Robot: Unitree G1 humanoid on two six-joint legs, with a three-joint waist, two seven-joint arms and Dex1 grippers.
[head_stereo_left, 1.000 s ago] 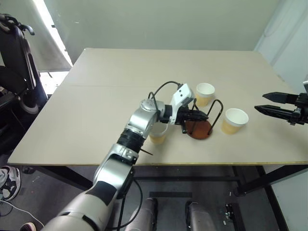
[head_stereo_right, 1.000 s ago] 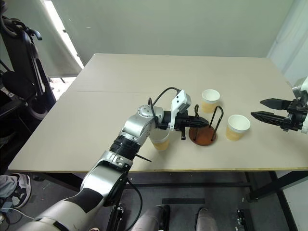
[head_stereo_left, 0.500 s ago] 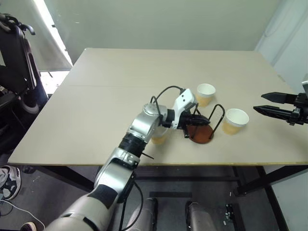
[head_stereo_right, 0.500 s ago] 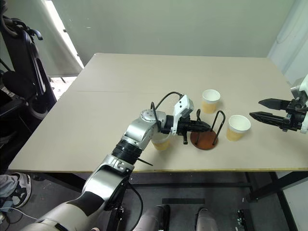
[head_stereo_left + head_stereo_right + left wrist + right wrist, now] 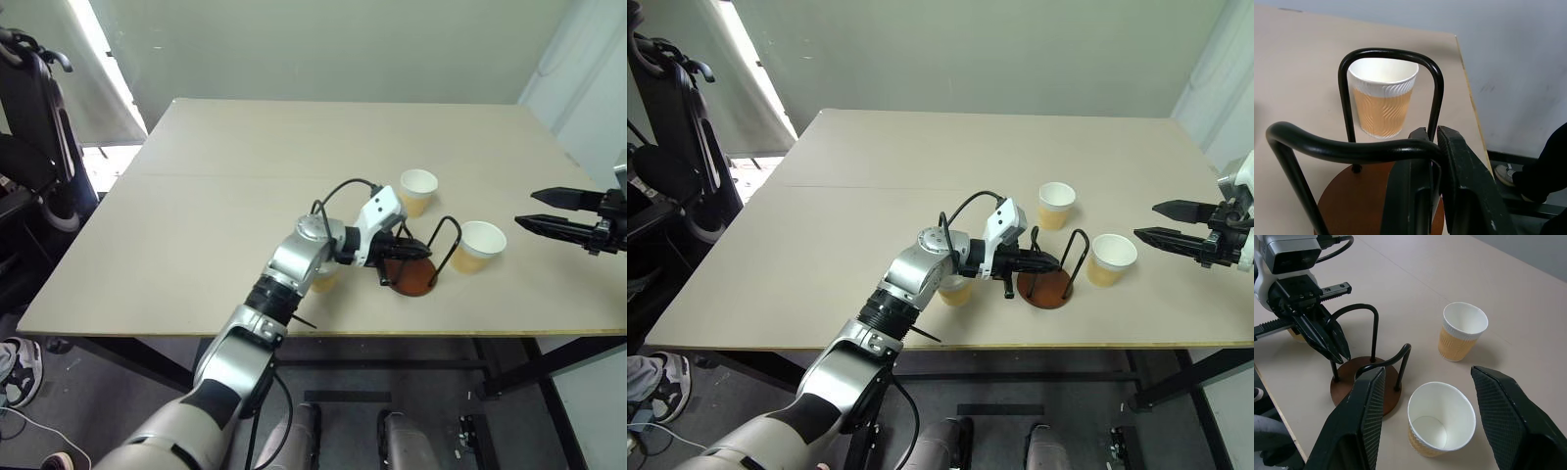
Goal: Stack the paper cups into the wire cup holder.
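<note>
The wire cup holder, a reddish-brown base [image 5: 411,277] with black wire loops [image 5: 1388,54], stands near the table's front edge. My left gripper [image 5: 415,253] reaches in from the left and is shut on the near loop [image 5: 1352,149]. One paper cup [image 5: 418,191] stands behind the holder and another [image 5: 478,245] just to its right. A third paper cup [image 5: 322,280] is partly hidden behind my left forearm. My right gripper [image 5: 527,209] hovers open to the right of the cups, holding nothing; in its wrist view the right-hand cup [image 5: 1440,423] lies below its fingers.
The beige table [image 5: 245,176] reaches far back and to the left. Its front edge [image 5: 323,333] runs close to the holder. A black chair [image 5: 34,117] stands off the table's left side.
My left arm has swung slightly to the right and the holder has slid a little toward the front edge with it. The right gripper and the two right cups have kept still.
</note>
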